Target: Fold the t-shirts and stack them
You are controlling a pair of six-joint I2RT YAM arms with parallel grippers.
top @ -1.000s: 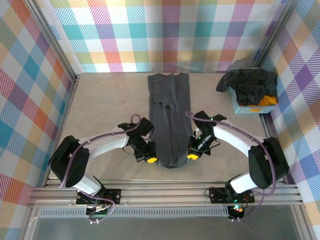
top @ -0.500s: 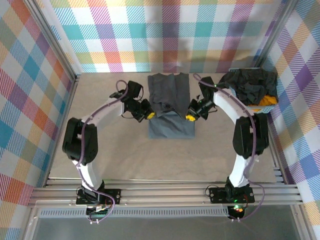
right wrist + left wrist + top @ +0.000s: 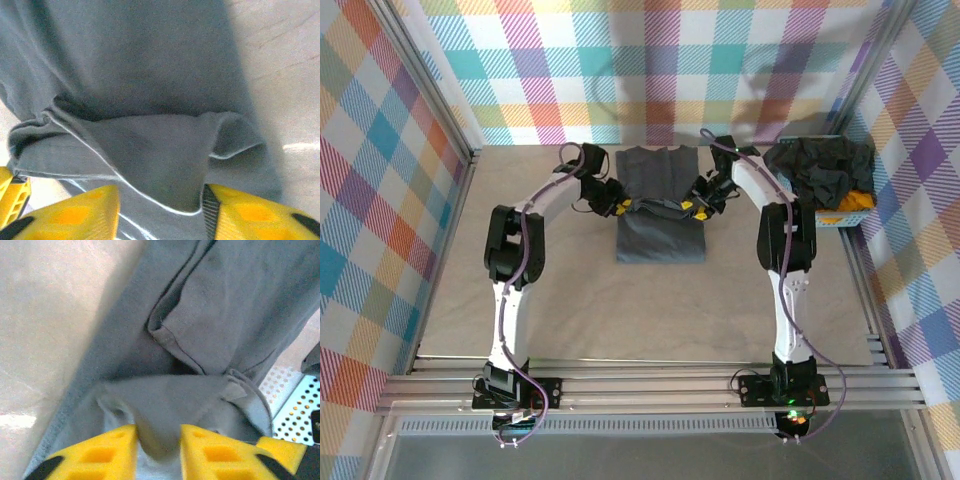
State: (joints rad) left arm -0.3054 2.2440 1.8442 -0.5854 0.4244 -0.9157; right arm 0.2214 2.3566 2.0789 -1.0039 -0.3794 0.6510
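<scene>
A grey t-shirt (image 3: 660, 235) lies lengthwise on the table (image 3: 550, 290), running straight away from me. My left claw (image 3: 617, 207) is partly open around its raised hem at one side. My right claw (image 3: 688, 208) straddles the other side, its grip unclear. The collar end lies just beyond both claws, equally near.
</scene>
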